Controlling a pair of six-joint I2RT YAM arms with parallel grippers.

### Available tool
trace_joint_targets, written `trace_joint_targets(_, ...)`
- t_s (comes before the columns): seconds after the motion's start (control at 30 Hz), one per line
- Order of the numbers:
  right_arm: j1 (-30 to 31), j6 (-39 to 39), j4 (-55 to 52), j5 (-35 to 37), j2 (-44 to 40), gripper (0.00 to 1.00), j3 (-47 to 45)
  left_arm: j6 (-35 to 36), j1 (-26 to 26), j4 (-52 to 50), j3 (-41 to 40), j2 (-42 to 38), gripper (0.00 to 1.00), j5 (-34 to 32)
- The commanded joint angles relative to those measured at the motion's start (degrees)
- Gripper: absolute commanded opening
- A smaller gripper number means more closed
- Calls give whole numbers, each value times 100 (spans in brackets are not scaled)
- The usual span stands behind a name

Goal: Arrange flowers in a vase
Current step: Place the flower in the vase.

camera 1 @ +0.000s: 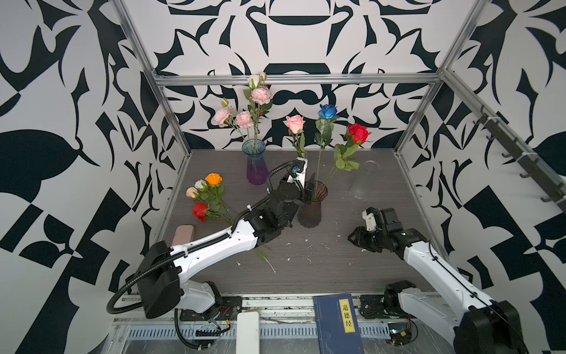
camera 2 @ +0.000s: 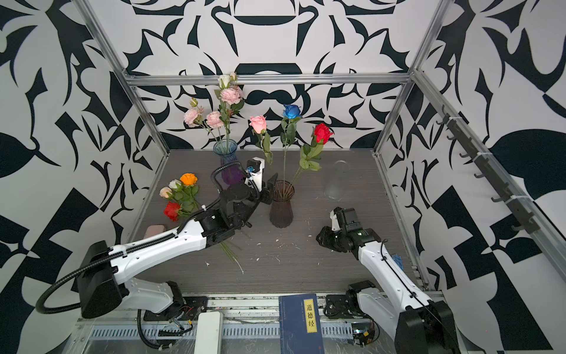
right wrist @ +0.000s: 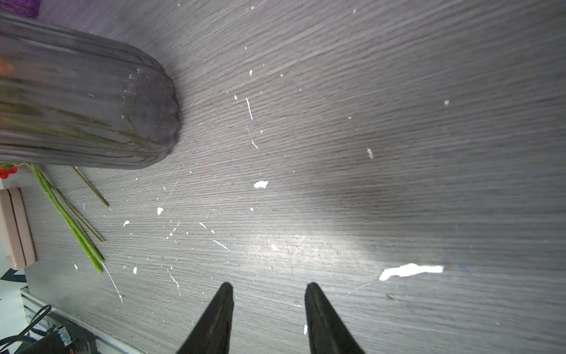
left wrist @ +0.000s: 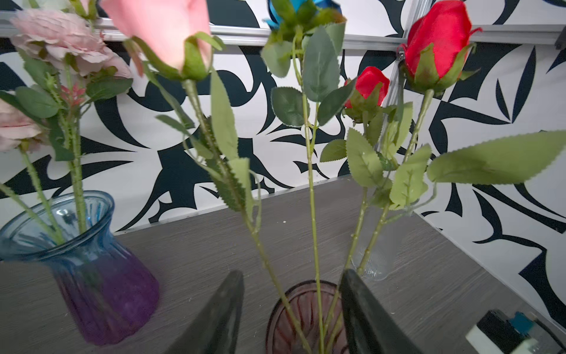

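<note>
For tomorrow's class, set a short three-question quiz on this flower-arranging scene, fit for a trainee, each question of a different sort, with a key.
1. True or false: the clear vase holds a flower.
2. Which one lies outside the dark vase? A blue rose; B orange rose; C pink rose.
3. Fill in: the jaws of the left claw stand ___.
Key: 1 false; 2 B; 3 open.

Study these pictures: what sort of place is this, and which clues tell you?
Probably a robot lab test booth: a metal frame with patterned walls encloses a table, and the left arm and right arm are mounted at its front.
</note>
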Motion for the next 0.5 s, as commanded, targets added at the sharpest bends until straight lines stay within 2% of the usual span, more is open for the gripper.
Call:
trace_joint_targets(0.0, -19, 52, -132, -148, -169, 43, 453, -196, -2, -206, -290, -697, 55, -161)
trace_joint_targets(0.1, 19, 335, -100, -431, -161, 43, 741, -88, 10, -582, -602, -1360, 61, -211)
trace_joint_targets(0.23, 421, 852, -20, -531, -143, 36, 1277, 298, 24, -1146, -1052, -2408, 62, 443)
trace_joint_targets(0.37, 1022, 1295, 6, -325, 113, 36, 1911, 74, 28, -2397, -930, -3404, 62, 832)
trace_joint_targets(0.47, 1246, 1718, 298, -498, 426, 36, 2118, -76, 28, -3277, -605, -3890, 62, 851)
